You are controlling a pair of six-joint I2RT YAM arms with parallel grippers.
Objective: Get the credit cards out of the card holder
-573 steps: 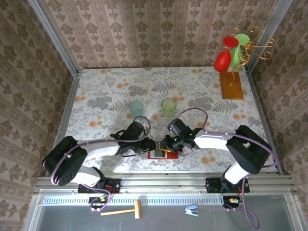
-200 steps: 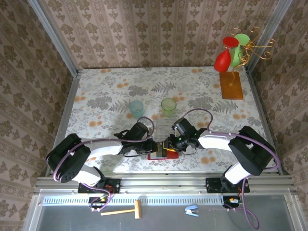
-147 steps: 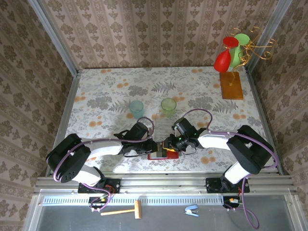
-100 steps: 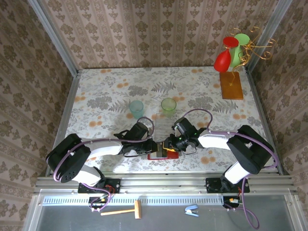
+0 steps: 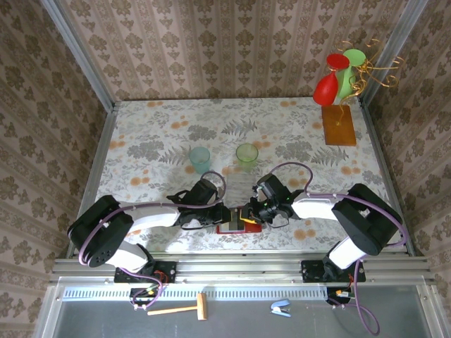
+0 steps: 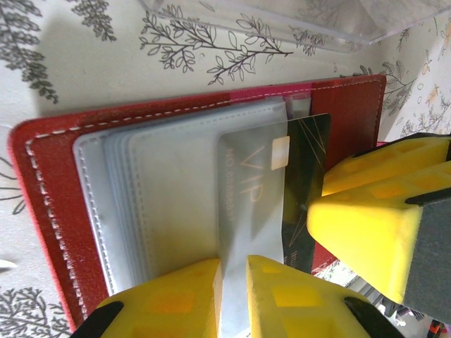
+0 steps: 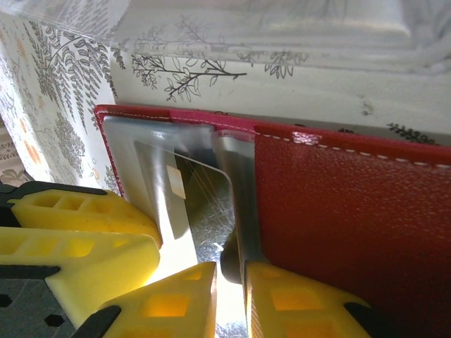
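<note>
- Credit card, dark with a gold chip and VIP lettering, sticks partway out of a grey transparent pocket of the card holder.
- That red holder lies open at the near edge of the floral table, between the two arms.
- The left gripper is clamped on a pocket sheet's edge.
- The right gripper is pinched nearly together on the card's exposed end.
- A clear plastic box lies just beyond the holder.
- A teal cup and a green cup stand farther back.

The top camera looks down from above and behind the arms over the whole table. Both wrist cameras sit very close above the holder, facing each other; they share its card.
</note>
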